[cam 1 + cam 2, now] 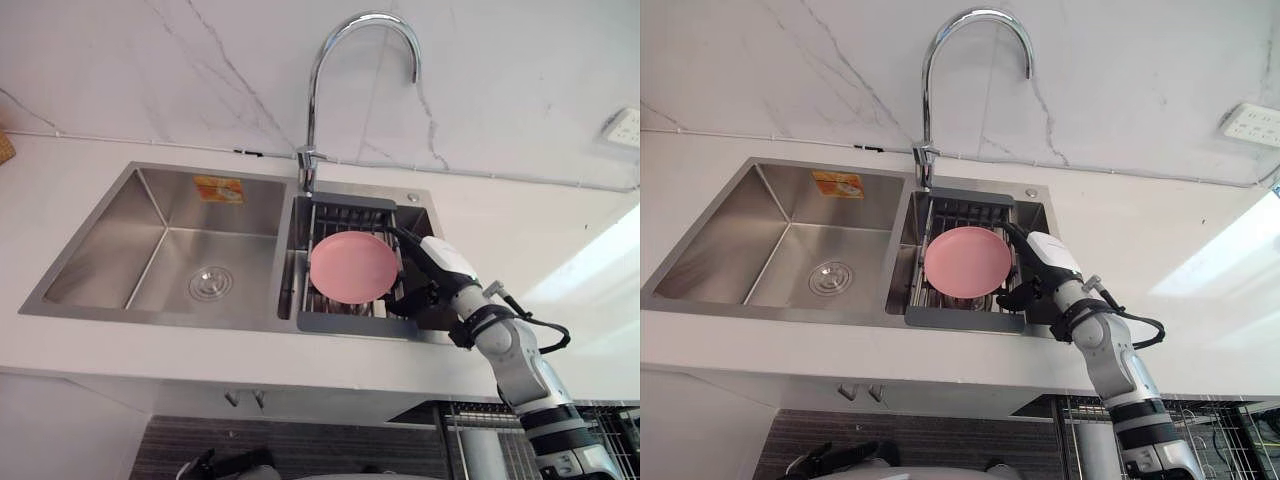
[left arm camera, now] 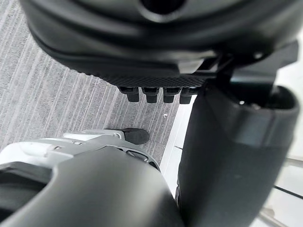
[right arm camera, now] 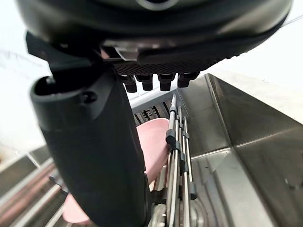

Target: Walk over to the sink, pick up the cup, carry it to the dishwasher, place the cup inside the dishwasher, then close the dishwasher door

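- The right hand (image 1: 438, 258) is down in the right-hand basin of the sink (image 1: 160, 250), at the 3 o'clock side of the dish rack (image 1: 350, 322) that sits in that basin.
- No cup can be told apart. The round thing in the rack is a pink plate (image 1: 353, 265), standing tilted among the wires with its face turned up.
- From the right hand the plate lies at about 9 o'clock, just beside it. The black thumb reaches toward 10 o'clock along the plate's rim.
- In the right wrist view the plate shows past the thumb, with the rack's wires (image 3: 176, 156) beside it and the fingers (image 3: 163, 81) above those wires.
- The right hand looks loose and spread, closed round nothing. I cannot tell whether the thumb touches the rim.
- The left hand (image 2: 142, 52) hangs low over the grey floor (image 2: 57, 104), relaxed and empty, well apart from the sink.
- The right hand is clearly the nearer. My guess is that the grasp needs the thumb and fingers brought to either side of the rim from 3 o'clock.
- The faucet (image 1: 312, 100) rises at 12 o'clock from the rack, off the desk (image 1: 520, 230), clear of that approach.
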Robot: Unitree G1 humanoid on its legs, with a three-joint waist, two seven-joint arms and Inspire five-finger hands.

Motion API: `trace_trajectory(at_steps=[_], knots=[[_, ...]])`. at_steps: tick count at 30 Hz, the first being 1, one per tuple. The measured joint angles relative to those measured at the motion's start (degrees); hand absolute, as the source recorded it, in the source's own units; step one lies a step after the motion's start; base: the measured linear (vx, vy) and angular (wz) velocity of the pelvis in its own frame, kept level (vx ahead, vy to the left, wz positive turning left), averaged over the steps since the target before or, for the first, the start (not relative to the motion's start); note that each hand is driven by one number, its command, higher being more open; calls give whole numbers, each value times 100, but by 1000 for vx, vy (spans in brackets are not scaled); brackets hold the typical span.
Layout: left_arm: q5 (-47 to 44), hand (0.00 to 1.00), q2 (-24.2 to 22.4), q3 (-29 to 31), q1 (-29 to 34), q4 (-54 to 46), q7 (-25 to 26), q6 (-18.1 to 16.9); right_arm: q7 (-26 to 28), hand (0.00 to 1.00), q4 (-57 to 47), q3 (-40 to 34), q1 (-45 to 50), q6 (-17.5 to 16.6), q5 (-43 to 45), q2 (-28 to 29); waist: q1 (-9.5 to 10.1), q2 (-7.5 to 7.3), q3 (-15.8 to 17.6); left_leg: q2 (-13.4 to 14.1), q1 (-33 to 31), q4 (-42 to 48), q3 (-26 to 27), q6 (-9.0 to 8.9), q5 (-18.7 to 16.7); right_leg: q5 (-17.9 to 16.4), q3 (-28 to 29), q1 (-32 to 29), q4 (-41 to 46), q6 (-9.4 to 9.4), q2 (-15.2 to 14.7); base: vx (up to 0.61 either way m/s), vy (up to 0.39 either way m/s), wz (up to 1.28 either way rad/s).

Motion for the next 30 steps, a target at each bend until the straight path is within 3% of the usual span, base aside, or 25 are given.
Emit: trace_trajectory(at_steps=[15, 21, 30], knots=[[241, 100, 2, -4, 6, -243, -33, 100, -132, 100, 969, 386, -541, -263, -664, -219, 107, -35, 110, -70, 2, -1, -156, 33, 23, 15, -157, 108, -51, 22, -44, 13, 11, 6], [251, 100, 2, -9, 8, -355, -86, 90, -973, 100, 1400, 546, -663, -726, -1129, -217, 139, -25, 200, -100, -6, -2, -236, 55, 40, 16, -242, 154, -62, 27, -48, 8, 10, 6], [375, 100, 32, -61, 9, -374, -424, -101, -2563, 100, 2015, 825, -717, -1083, -2083, -195, 161, 5, 265, -115, 1, -3, -301, 66, 74, 20, -314, 213, -74, 34, -52, 6, 2, 4]])
